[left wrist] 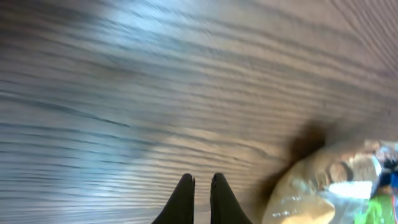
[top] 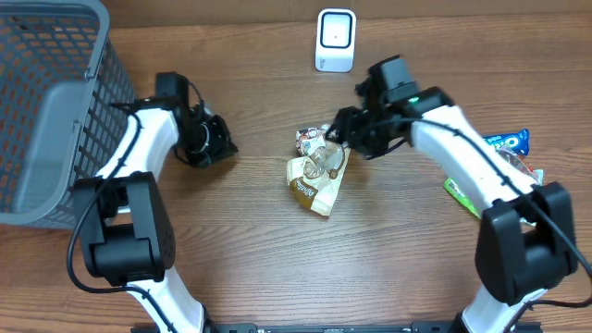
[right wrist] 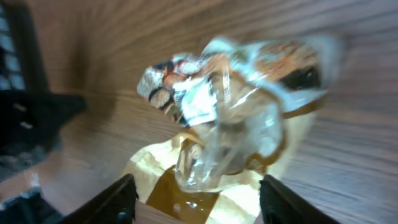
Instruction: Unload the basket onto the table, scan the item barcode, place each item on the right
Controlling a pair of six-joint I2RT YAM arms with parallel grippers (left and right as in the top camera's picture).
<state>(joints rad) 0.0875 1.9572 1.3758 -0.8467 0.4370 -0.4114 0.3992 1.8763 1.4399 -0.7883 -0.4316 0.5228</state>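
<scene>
**Operator:** Right claw first. How does it stand?

**Spotter:** Your right gripper is spread wide, with its fingers far apart at the bottom of the wrist view. The snack bag lies crumpled just ahead of them, its tan lower end between the tips. Neither finger presses on it, so you hold nothing.

**Operator:** And the left?

**Spotter:** Your left gripper is closed, the tips almost touching with nothing between them. It points at bare table, and the bag lies off to its right, apart from it.

**Operator:** Where does the bag lie overall?

**Spotter:** From overhead it lies near the middle of the table, between your two arms, with the right gripper at its far right end. The print is too blurred for me to tell whether a barcode faces up.

**Operator:** What's further out?

**Spotter:** On your right, an Oreo packet and a green packet lie beside the right arm, well apart from the bag. At the far edge the white scanner stands beyond the bag. A grey mesh basket fills your far left corner.
</scene>
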